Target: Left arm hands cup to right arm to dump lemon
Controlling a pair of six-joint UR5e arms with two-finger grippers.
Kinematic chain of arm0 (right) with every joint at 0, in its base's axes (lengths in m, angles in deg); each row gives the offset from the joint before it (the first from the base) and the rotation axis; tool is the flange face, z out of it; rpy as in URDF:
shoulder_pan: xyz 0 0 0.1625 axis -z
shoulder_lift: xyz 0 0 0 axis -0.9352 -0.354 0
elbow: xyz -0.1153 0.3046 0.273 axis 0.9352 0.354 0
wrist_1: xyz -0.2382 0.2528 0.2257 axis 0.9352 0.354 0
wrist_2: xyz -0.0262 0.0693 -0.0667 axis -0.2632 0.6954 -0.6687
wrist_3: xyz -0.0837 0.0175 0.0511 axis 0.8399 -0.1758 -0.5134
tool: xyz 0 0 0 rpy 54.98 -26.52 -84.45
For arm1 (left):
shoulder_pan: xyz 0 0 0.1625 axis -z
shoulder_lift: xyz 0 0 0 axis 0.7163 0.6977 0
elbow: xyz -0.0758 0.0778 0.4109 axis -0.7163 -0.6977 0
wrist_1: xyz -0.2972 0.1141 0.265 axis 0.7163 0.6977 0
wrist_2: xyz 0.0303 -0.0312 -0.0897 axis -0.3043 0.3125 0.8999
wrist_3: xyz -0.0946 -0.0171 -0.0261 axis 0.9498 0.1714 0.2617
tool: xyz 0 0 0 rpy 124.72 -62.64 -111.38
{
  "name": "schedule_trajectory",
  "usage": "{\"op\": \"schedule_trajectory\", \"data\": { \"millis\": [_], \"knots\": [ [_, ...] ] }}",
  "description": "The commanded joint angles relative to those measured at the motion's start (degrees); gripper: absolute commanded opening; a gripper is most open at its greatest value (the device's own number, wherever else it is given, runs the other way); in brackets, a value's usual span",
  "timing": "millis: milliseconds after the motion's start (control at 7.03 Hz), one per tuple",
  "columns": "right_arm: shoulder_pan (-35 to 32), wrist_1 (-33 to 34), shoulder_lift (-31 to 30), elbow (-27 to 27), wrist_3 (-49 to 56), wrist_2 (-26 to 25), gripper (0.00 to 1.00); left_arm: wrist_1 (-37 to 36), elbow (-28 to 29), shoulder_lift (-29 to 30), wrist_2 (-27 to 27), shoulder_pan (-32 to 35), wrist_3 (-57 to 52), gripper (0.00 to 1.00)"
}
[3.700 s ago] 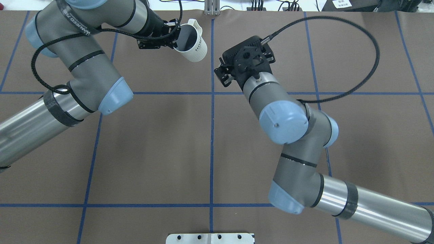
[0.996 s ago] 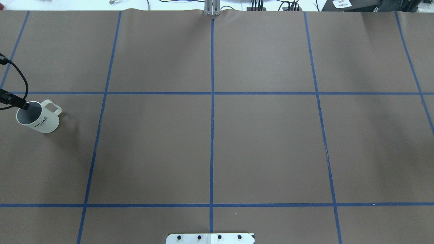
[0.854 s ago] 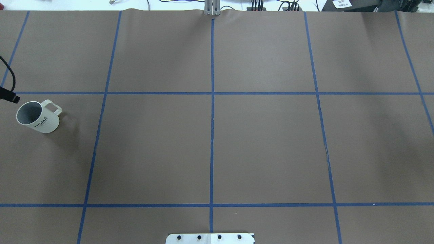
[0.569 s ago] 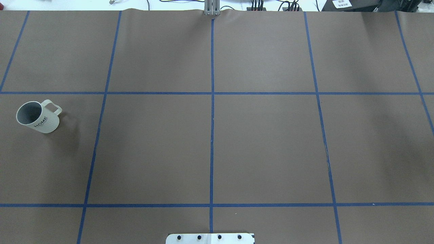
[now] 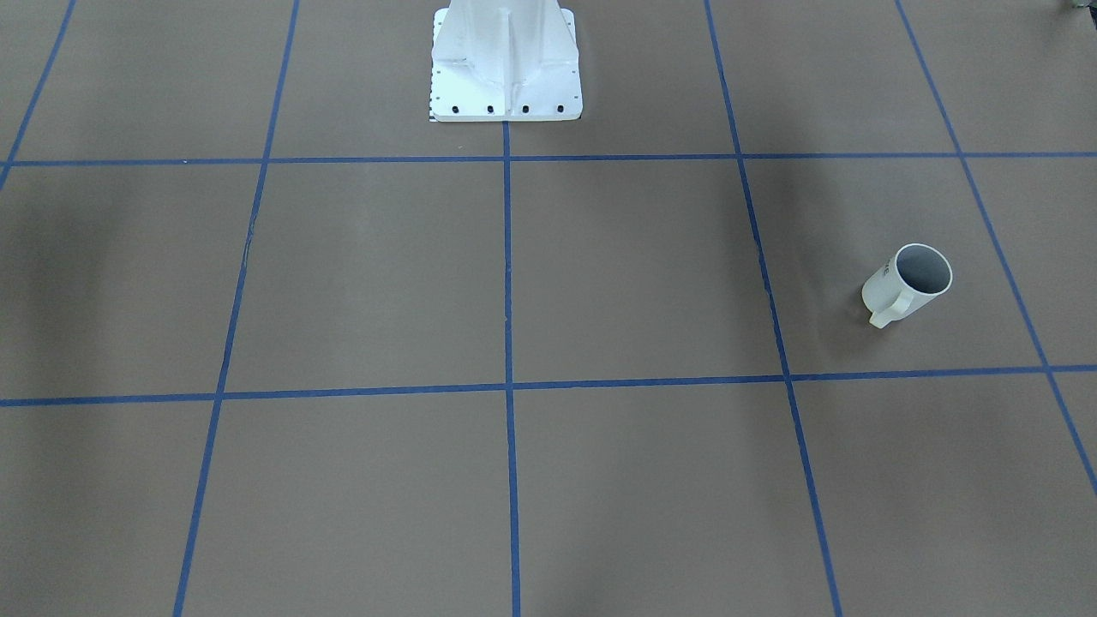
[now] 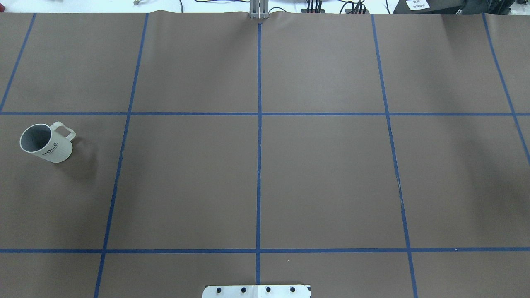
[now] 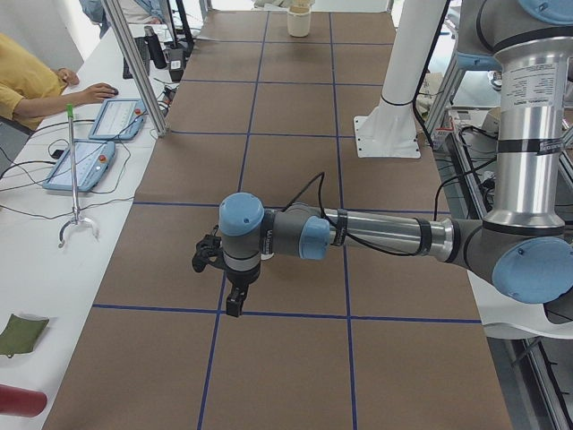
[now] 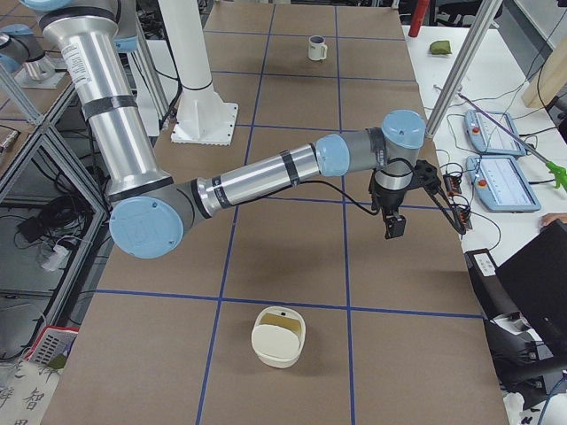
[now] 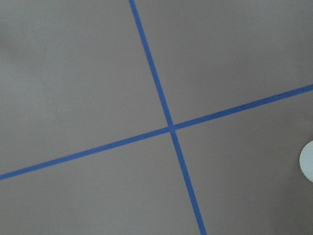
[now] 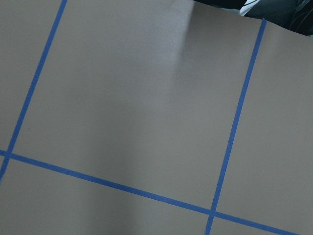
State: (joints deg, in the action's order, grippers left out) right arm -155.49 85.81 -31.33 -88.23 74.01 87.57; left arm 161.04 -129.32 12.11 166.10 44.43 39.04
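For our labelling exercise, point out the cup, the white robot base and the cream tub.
cup (image 6: 53, 151), overhead view, on its lettered wall.
white robot base (image 5: 506, 64), front-facing view, on its central rib.
cream tub (image 8: 276, 348), right side view, on its near wall.

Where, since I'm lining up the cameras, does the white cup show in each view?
Front-facing: cup right of centre.
Overhead: cup far left, middle row.
Exterior right: cup at the far end.
Exterior left: not visible; the left arm may hide it.
Left wrist: a white sliver at the right edge; cannot tell.
Right wrist: not in it.
Shared landmark: the white base plate.
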Motion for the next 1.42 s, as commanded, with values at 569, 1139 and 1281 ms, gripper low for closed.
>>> {"op": "schedule_trajectory", "data": {
  "millis": [569, 1139, 1281],
  "knots": [
    [1.6, -3.0, -5.7, 0.2, -0.5, -0.5, 1.0, -1.3, 3.8, 0.5, 5.7, 0.1, -4.3, 1.0],
    [1.8, -2.9, -7.5, 0.3, -0.7, -0.5, 1.0, -0.8, 2.9, 0.2, 4.3, 0.4, -3.6, 1.0],
    [1.8, -2.9, -8.8, 0.3, -0.8, -0.3, 1.0, -0.7, 2.4, 0.2, 4.6, 0.4, -4.1, 1.0]
  ]
}}
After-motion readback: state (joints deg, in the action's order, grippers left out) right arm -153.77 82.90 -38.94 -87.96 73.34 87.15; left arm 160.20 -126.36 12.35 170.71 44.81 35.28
